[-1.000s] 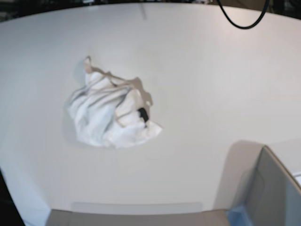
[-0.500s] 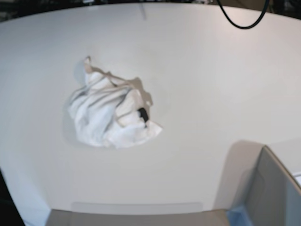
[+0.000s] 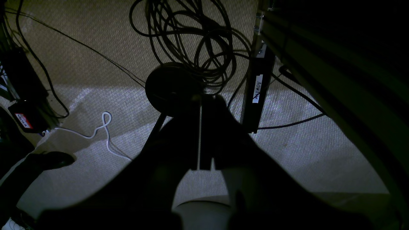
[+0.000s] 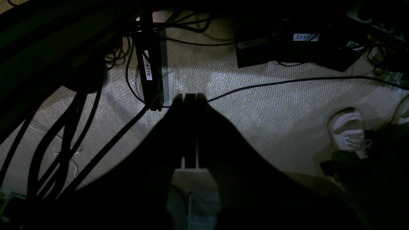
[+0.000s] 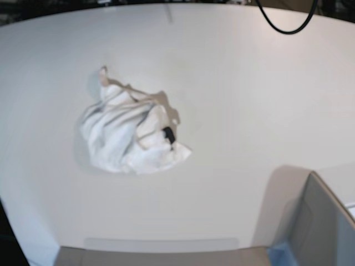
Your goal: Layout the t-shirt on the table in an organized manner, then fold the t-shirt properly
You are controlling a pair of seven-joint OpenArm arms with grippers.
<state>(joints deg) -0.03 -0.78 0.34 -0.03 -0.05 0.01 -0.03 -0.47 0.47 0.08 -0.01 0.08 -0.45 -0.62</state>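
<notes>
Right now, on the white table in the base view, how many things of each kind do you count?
Crumpled white t-shirt, small black tag showing: 1
Grey box corner at the table edge: 1
Black cable loop hanging at the top: 1
Total: 3

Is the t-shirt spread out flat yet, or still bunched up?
Bunched up. In the base view the t-shirt sits as a crumpled heap with deep folds on the table, its black tag showing; no sleeves or outline are laid out.
</notes>
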